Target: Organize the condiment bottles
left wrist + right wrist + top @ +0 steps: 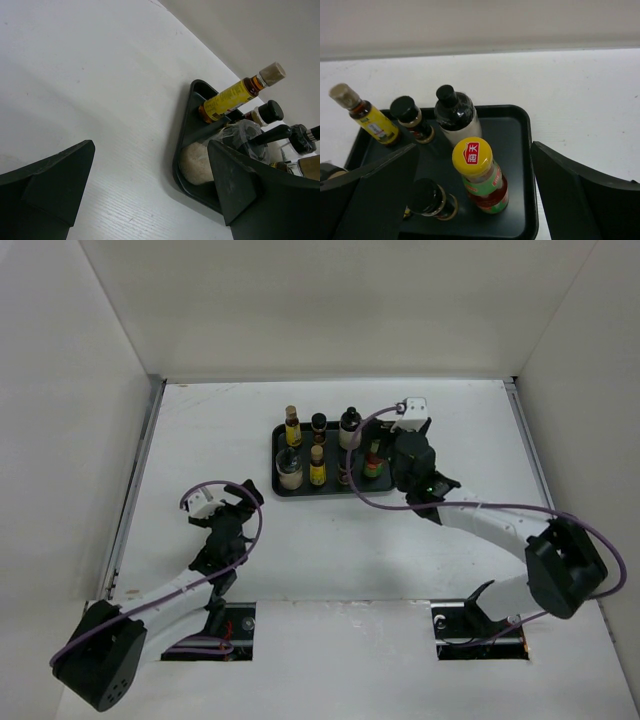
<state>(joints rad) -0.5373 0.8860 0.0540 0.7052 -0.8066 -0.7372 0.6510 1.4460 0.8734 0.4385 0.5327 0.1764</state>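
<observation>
Seven condiment bottles stand in a black tray (pixel 284 485). The back row holds an amber yellow-labelled bottle (pixel 292 427), a dark-capped jar (pixel 318 426) and a black-capped bottle (pixel 349 428). The front row holds a wide shaker (pixel 289 469), an amber bottle (pixel 317 467), a dark-capped jar (pixel 345 473) and the red bottle (pixel 372 461). My right gripper (pixel 403 452) is open above the tray's right end. In the right wrist view its fingers (pixel 580 195) flank the upright red bottle with yellow cap (pixel 482 175) without touching it. My left gripper (pixel 236 506) is open and empty over bare table.
The left wrist view shows the tray's near-left corner (pixel 186 125), the shaker with white contents (pixel 199 162) and the amber bottle (pixel 230 97) behind it. White walls enclose the table on three sides. A purple cable loops over each arm.
</observation>
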